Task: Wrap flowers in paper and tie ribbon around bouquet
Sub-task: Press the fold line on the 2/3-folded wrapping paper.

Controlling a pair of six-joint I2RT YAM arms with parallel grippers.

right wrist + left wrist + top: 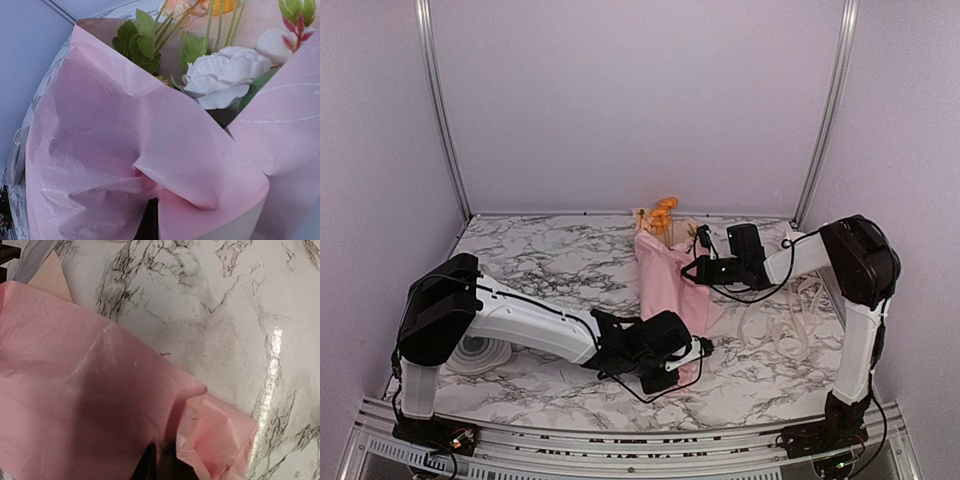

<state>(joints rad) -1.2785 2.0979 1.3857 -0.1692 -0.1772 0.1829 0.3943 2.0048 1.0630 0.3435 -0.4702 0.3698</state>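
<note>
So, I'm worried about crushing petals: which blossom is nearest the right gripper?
The big white blossom, just past the pinched paper fold; the orange ones sit farther back.

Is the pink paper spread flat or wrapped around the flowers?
Wrapped: the paper folds over the flowers, blossoms showing at its far end.
</note>
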